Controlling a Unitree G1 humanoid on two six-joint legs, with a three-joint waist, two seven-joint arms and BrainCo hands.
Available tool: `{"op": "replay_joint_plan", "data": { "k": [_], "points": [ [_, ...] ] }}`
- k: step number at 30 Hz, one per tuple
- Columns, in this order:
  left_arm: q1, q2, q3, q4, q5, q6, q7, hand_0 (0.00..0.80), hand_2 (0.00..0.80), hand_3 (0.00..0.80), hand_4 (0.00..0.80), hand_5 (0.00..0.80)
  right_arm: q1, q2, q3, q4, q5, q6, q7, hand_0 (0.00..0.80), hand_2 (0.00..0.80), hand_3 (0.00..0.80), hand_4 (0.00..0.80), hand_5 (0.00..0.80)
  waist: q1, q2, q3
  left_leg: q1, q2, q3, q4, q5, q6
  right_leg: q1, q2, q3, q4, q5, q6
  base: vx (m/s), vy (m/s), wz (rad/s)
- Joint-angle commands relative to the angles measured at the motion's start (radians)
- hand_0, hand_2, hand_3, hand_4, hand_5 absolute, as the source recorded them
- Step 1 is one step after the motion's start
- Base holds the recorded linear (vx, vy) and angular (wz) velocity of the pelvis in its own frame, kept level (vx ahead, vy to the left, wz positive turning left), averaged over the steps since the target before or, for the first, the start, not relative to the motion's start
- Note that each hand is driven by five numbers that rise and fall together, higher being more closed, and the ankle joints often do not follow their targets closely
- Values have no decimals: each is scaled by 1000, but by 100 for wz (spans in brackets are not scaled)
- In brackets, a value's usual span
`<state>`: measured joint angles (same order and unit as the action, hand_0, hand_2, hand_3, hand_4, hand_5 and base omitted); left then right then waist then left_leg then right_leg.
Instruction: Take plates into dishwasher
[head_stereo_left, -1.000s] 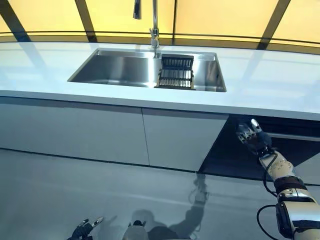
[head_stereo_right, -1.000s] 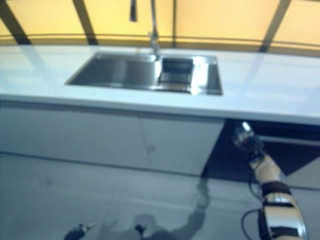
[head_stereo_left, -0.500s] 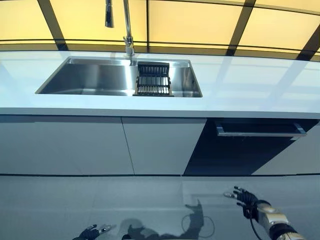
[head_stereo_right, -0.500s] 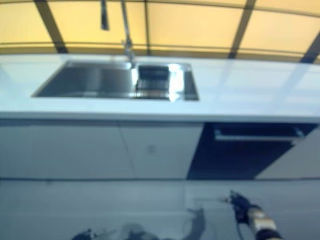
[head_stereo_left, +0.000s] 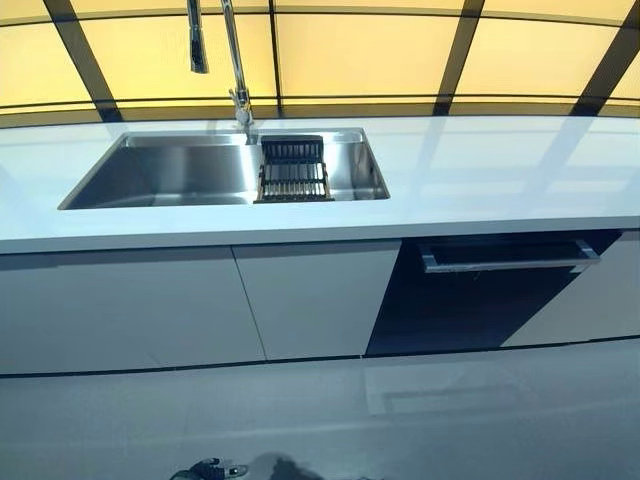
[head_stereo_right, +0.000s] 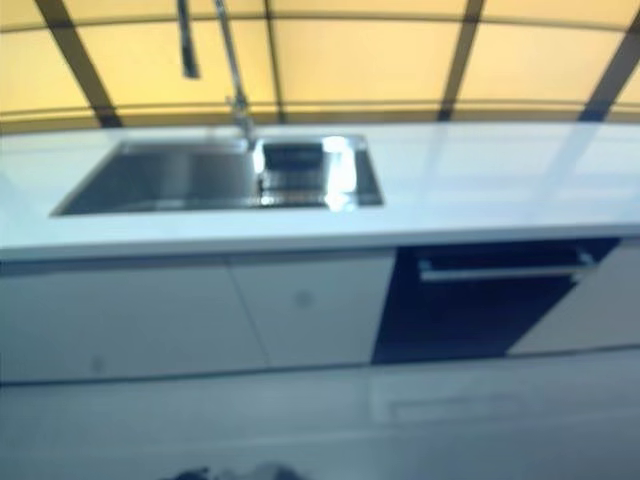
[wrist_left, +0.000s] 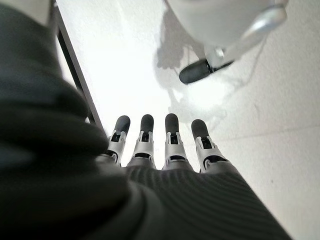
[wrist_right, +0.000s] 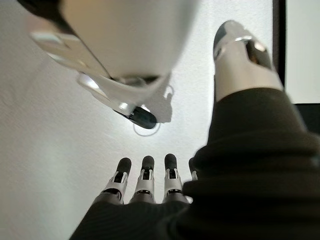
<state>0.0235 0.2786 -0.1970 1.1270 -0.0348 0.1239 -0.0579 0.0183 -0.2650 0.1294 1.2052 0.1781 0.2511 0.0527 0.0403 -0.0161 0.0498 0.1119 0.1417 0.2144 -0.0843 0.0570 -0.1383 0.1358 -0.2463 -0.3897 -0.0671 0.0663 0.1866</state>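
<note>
No plate shows in any view. The dishwasher (head_stereo_left: 470, 305) has a dark front and a bar handle (head_stereo_left: 505, 262) and sits under the white counter (head_stereo_left: 480, 170), right of the cabinets. A black dish rack (head_stereo_left: 293, 170) stands in the right part of the steel sink (head_stereo_left: 165, 175). My left hand (wrist_left: 165, 160) hangs low over the floor with straight fingers and holds nothing; its tip shows at the bottom edge of the left eye view (head_stereo_left: 210, 469). My right hand (wrist_right: 150, 187) also hangs over the floor, fingers straight, empty.
A tall faucet (head_stereo_left: 232, 60) rises behind the sink. White cabinet doors (head_stereo_left: 230, 300) fill the space under the sink. Pale floor (head_stereo_left: 400, 420) lies between me and the cabinets. Yellow panels with dark bars (head_stereo_left: 350, 55) back the counter.
The view has shifted, so the camera moved. My right hand dropped from in front of the dishwasher to low at my side and left the eye views. The left hand stayed low.
</note>
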Motion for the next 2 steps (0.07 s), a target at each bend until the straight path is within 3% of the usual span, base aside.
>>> {"op": "replay_joint_plan", "data": {
  "k": [1,2],
  "points": [
    [-68,3,0,69,-21,6,16,0,0,0,0,0,-72,17,14,52,-4,8,-23,0,0,0,0,0,1,1,23,-2,-2,5,2,-28,73,-23,3,28,44,-13,-6,0,0,0],
    [-67,7,1,66,-27,8,17,0,0,0,0,0,-75,16,18,51,-5,9,-28,0,0,0,0,0,2,1,23,-1,-3,4,2,-29,73,-23,2,28,45,-15,-5,0,0,0]
  ]
}}
